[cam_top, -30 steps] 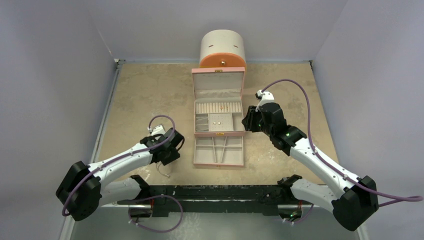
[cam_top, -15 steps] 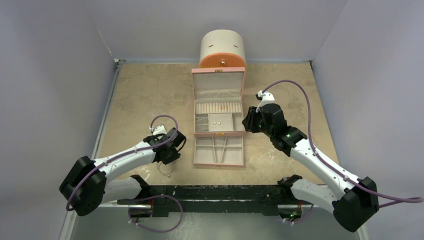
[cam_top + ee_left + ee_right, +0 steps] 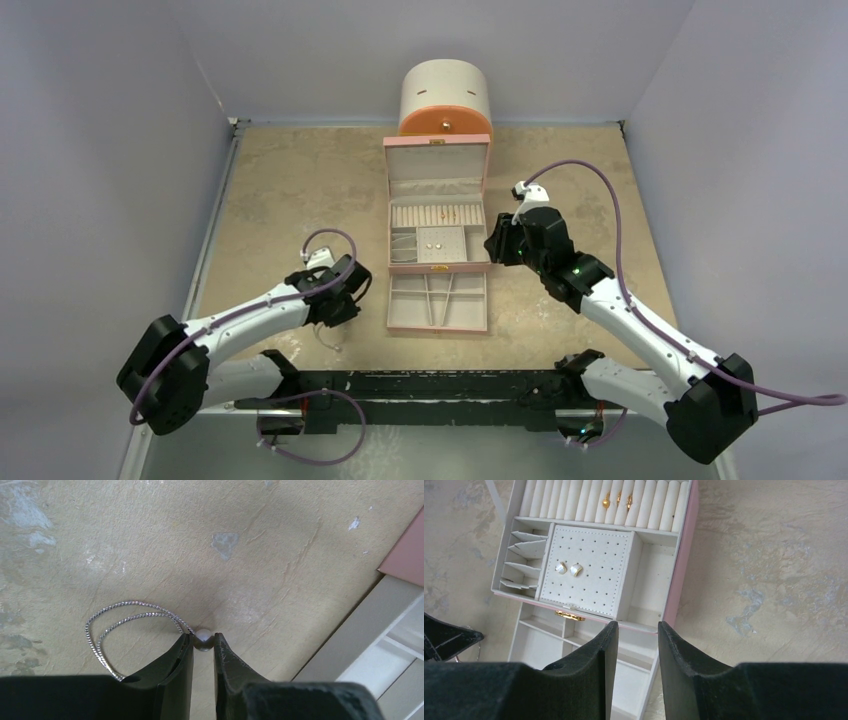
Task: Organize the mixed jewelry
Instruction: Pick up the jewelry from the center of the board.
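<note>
A thin silvery chain lies in two flat loops on the tabletop. Its round pearly bead sits between the tips of the left pincer. Two square pearly studs sit side by side on the holed pad of the open box, and small gold pieces are tucked among its ring rolls.

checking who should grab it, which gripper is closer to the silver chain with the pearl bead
Left. The left gripper has its jaws either side of the chain at its pearl bead; the right gripper hovers over the pink jewelry box, far off.
</note>
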`<state>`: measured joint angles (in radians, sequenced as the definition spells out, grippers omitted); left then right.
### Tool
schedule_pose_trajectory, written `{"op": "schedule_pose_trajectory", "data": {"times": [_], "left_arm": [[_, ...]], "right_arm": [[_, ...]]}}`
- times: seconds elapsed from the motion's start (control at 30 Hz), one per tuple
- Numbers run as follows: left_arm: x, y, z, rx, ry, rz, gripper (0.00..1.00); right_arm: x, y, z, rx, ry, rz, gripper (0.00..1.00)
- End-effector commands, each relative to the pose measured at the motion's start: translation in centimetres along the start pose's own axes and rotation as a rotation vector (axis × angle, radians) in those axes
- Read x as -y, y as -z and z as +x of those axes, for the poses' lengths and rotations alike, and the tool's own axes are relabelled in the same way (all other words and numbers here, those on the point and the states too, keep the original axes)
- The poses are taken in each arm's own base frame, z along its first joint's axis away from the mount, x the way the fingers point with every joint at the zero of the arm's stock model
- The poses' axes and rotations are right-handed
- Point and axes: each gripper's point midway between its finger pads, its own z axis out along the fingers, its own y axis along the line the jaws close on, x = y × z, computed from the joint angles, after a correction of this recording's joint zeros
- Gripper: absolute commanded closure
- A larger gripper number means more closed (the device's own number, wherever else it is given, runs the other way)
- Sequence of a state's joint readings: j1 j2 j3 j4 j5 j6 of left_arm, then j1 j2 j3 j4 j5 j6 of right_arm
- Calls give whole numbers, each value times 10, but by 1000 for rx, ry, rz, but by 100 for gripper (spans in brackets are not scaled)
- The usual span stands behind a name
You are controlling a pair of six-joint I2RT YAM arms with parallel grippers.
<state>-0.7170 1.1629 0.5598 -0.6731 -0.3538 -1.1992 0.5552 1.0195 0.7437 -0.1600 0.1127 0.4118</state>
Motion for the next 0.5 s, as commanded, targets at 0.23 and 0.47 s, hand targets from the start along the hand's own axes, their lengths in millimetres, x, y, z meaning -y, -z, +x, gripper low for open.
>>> {"op": "schedule_pose_trajectory", "data": {"times": [0.23,0.47], "left_arm": [[35,51,-41,107,-88,167,100],[63,93,-51,110,-198,353,100]], "right_arm": [[-1,18,-21,67,-7,3,62],[0,27,-26,80,-7,10,62]]}}
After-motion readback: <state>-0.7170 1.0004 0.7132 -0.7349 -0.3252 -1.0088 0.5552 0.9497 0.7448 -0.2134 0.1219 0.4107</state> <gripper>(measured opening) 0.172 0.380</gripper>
